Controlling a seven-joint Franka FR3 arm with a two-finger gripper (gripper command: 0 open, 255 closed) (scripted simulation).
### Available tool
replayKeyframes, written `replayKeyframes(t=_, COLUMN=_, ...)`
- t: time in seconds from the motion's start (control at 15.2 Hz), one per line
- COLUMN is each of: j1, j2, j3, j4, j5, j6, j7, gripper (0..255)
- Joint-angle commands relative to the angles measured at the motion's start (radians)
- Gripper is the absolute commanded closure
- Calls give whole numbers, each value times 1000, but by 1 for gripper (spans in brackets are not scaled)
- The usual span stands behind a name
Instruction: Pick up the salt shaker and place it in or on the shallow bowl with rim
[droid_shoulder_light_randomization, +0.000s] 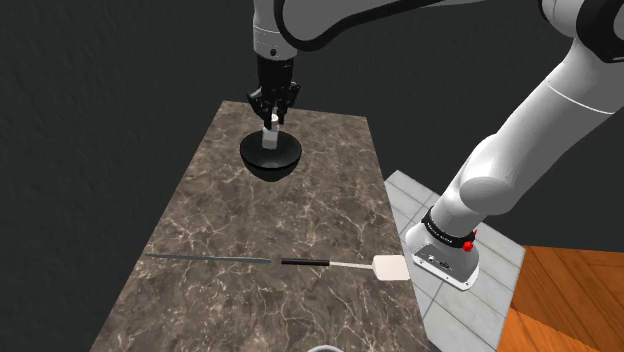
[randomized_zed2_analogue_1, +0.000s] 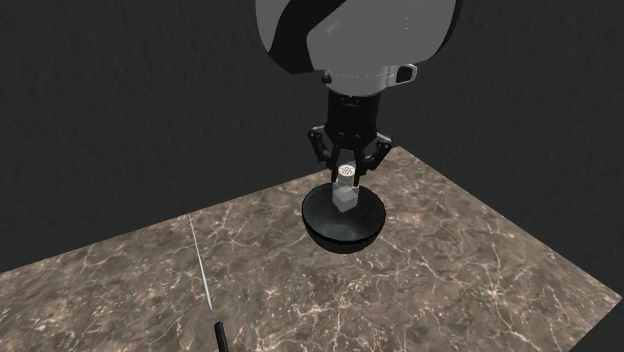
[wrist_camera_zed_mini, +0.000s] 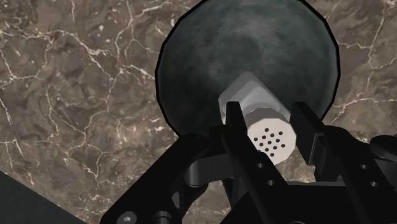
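A dark shallow bowl (droid_shoulder_light_randomization: 272, 160) (randomized_zed2_analogue_1: 344, 222) (wrist_camera_zed_mini: 210, 63) stands near the far end of the brown marble table (droid_shoulder_light_randomization: 280, 230). The white salt shaker (droid_shoulder_light_randomization: 269, 129) (randomized_zed2_analogue_1: 345, 195) (wrist_camera_zed_mini: 254, 105), with its holed cap toward the wrist camera, hangs upright over the bowl's middle, its base down inside the rim. My gripper (droid_shoulder_light_randomization: 271, 118) (randomized_zed2_analogue_1: 347, 170) (wrist_camera_zed_mini: 270, 127) comes straight down from above, and its black fingers (wrist_camera_zed_mini: 234, 127) clasp the shaker's cap on both sides.
A spatula with a white blade (droid_shoulder_light_randomization: 388, 266) and black handle (droid_shoulder_light_randomization: 305, 262) (randomized_zed2_analogue_1: 222, 338) lies across the near part of the table, in line with a thin grey rod (droid_shoulder_light_randomization: 205, 258) (randomized_zed2_analogue_1: 200, 255). The arm's base (droid_shoulder_light_randomization: 450, 255) stands beside the table's right edge.
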Motion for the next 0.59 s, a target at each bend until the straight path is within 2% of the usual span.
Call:
replayKeyframes(t=0.0, j1=0, j2=0, j3=0, j4=0, j5=0, j6=0, j7=0, gripper=0)
replayKeyframes(t=0.33, j1=0, j2=0, j3=0, j4=0, j5=0, j6=0, j7=0, gripper=0)
replayKeyframes(t=0.53, j1=-2, j2=-20, j3=-4, j4=81, j5=6, j6=-100, j7=-5, gripper=0)
